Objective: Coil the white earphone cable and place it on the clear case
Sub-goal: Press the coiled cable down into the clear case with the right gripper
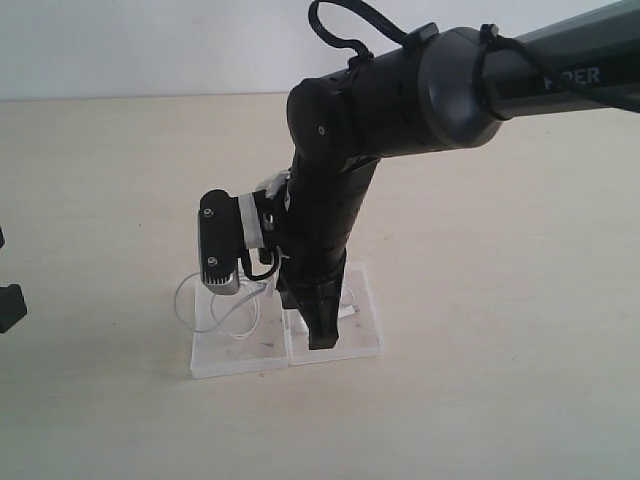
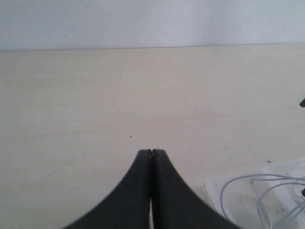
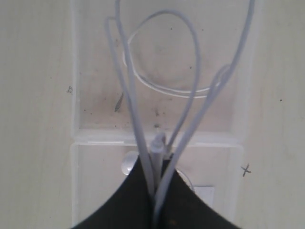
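White earphone cable point(image 3: 140, 138) pinched in R gripper point(image 3: 155, 191) over clear case point(image 3: 95, 157), arm point(image 1: 330, 230) blocking its middle; L gripper point(image 2: 151, 153) clenched nearby.

The clear case point(image 1: 232, 352) lies opened flat on the bench point(image 1: 500, 300), its two translucent square halves side by side. One half is dark-specked and the other bears a small white sticker point(image 3: 206, 192). The thin white earphone cable point(image 1: 183, 292) loops loosely over the case, with one loop spilling past its edge. Its strands are gathered and pinched in the right pincer point(image 3: 155, 172) above the case's hinge.
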You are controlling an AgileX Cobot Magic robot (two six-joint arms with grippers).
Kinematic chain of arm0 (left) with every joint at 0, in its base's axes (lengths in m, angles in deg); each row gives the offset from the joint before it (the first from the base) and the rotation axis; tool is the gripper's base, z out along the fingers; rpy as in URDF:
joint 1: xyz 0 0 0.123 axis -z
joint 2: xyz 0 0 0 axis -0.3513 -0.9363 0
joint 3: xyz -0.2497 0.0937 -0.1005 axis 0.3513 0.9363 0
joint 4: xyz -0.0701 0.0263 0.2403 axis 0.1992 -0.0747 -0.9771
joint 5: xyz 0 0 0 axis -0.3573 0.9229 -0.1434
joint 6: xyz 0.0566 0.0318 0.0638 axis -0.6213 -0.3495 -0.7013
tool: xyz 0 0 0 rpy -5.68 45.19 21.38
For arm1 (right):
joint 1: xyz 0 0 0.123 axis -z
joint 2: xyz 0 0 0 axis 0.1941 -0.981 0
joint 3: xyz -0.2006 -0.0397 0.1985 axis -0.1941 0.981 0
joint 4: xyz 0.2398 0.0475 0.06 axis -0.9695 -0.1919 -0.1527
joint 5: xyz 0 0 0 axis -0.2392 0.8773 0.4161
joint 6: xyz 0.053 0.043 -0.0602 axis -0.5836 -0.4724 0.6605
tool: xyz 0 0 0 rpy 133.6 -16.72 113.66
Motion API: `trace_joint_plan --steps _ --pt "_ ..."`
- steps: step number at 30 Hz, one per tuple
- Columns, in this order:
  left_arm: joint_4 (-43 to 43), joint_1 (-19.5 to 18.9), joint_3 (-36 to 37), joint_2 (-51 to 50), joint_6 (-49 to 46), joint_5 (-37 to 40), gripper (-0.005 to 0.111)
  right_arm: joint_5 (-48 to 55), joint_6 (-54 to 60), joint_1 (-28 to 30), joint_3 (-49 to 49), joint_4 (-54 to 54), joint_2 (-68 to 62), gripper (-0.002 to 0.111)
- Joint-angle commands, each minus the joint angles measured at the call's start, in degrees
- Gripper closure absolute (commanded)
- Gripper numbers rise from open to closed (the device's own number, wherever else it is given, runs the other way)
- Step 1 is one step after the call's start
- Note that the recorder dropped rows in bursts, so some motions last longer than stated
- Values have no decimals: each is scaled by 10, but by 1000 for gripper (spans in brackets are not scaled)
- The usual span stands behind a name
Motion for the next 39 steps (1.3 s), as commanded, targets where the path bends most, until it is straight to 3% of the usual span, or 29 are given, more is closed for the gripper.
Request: trace_joint_plan --steps 1,23,36,39 --pt "-6 -1 2 4 3 5 107 -1 -3 -1 -3 2 0 108" --pt "-6 -1 2 4 -2 5 107 2 -3 -1 -3 2 0 108" --pt "-6 -1 2 4 -8 7 107 0 -37 -1 -3 14 0 59" --pt "-6 -1 2 4 -8 7 107 0 -40 -1 -3 16 2 53"
